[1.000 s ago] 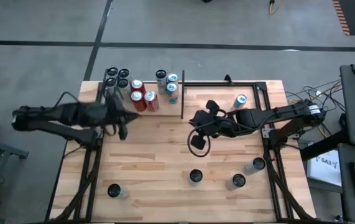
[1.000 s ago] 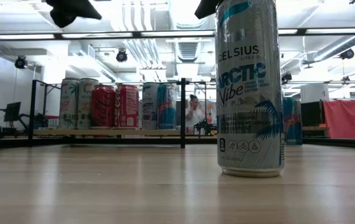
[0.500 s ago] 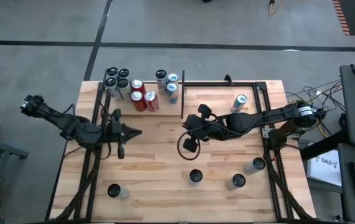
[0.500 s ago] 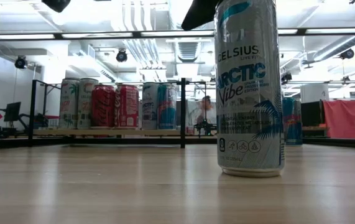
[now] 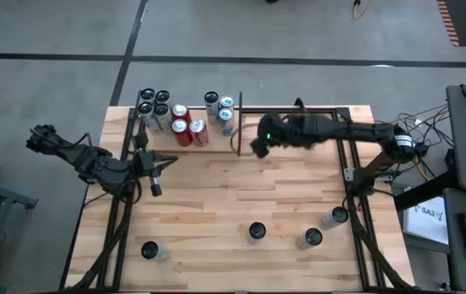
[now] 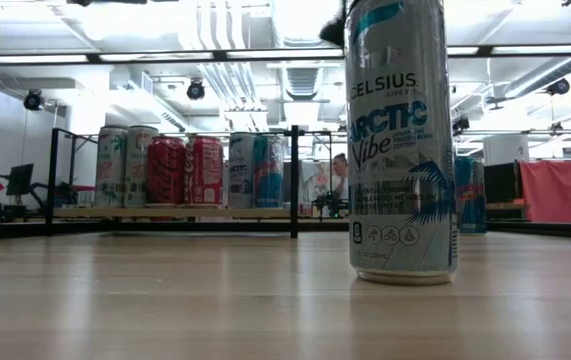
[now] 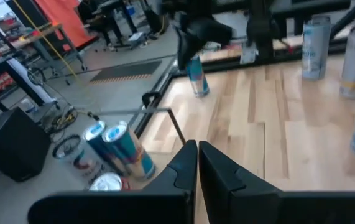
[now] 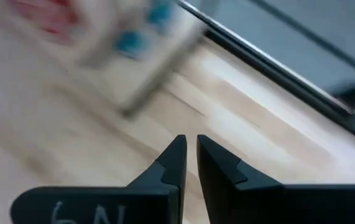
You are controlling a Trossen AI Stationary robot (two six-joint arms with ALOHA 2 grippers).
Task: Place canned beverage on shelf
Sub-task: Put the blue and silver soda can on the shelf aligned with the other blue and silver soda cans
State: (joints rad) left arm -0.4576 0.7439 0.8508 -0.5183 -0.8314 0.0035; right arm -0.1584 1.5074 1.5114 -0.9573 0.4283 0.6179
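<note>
Far-left bench corner: shelf (image 5: 185,122), a pale panel edged by black upright rods, holding 10 upright cans.
Shelf contents: 4 dark-topped cans (image 5: 153,103) at its left end, 3 red cola cans (image 5: 187,126) in the middle, 2 blue-and-white cans (image 5: 219,109) and 1 dark-topped can at its right end beside a black rod.
Black frame: bare metal rectangle (image 5: 296,109) right of the shelf, along the bench's far edge.
Left claw (image 5: 164,163): fingers together, gripping nothing, over the left side of the bench (image 5: 216,196), near the shelf's front edge.
Right claw (image 5: 257,145): fingers nearly together with only a thin slit showing, gripping nothing, over the bench just right of the shelf's end rod.
Loose cans: 1 Celsius can (image 5: 256,232) upright at the near centre, close to the low camera (image 6: 401,140); 2 more (image 5: 324,227) to its right; 1 (image 5: 150,251) at the near left.
Can inside the frame area: a blue-and-white can (image 7: 196,76) stands behind the right arm, seen from the left wrist.
</note>
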